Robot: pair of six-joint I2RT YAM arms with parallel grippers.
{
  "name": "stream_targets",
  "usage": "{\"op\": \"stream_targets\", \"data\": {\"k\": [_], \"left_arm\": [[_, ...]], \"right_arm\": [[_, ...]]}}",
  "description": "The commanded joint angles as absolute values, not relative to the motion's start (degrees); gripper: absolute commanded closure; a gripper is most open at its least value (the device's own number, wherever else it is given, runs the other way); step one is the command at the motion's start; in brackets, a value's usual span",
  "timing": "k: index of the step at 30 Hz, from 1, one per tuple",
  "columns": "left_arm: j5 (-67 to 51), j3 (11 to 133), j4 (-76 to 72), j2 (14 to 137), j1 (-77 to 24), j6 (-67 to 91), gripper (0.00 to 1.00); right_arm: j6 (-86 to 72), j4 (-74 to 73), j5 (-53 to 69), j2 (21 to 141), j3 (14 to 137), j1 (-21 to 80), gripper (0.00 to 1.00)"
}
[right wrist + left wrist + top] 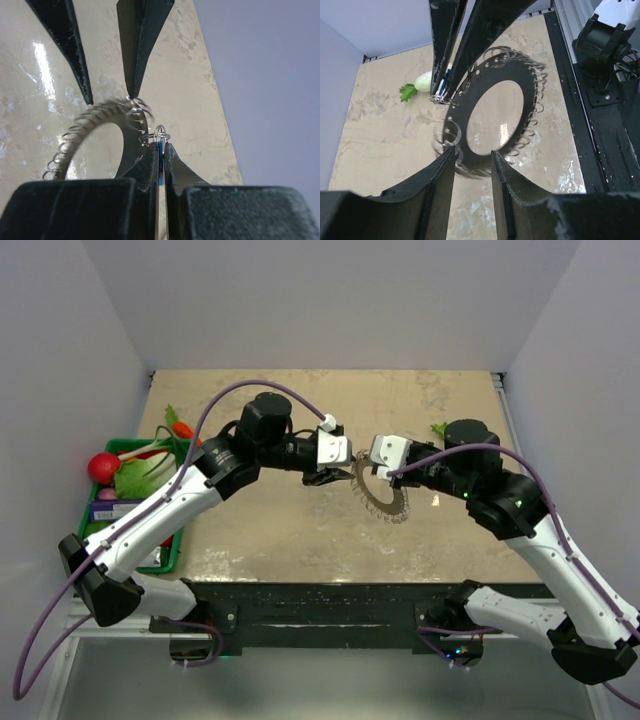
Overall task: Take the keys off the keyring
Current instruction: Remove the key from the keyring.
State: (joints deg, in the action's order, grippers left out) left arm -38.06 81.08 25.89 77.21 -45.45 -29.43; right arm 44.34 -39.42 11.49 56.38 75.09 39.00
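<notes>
Black-fingered left gripper point(472, 152) is standing with jaws parted, the keyring's point(530, 102) blurred rim passing between them. Keyring is hanging over the table point(250, 530) between both grippers. Right gripper point(161, 146) is pinching the key point(161, 157) tight, only a blue sliver showing.

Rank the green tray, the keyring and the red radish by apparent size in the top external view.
1. green tray: largest by far, even though it is partly hidden.
2. keyring: clearly smaller than the tray. It may sit slightly nearer the camera, but that would not change its rank.
3. red radish: smallest, narrower than the keyring.
</notes>
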Motion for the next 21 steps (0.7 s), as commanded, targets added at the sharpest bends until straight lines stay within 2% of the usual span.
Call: {"op": "stream_targets", "data": {"k": [1, 21], "left_arm": [[-37.62, 81.74, 26.46, 77.25, -45.44, -27.16, 0.59], [-38.85, 93.69, 26.89, 82.88, -45.35, -21.19, 0.52]], "right_arm": [[42.8, -35.77, 10.99, 54.67, 78.49, 38.58, 1.0], [40.87, -33.58, 9.85, 54.41, 75.15, 38.67, 1.0]]}}
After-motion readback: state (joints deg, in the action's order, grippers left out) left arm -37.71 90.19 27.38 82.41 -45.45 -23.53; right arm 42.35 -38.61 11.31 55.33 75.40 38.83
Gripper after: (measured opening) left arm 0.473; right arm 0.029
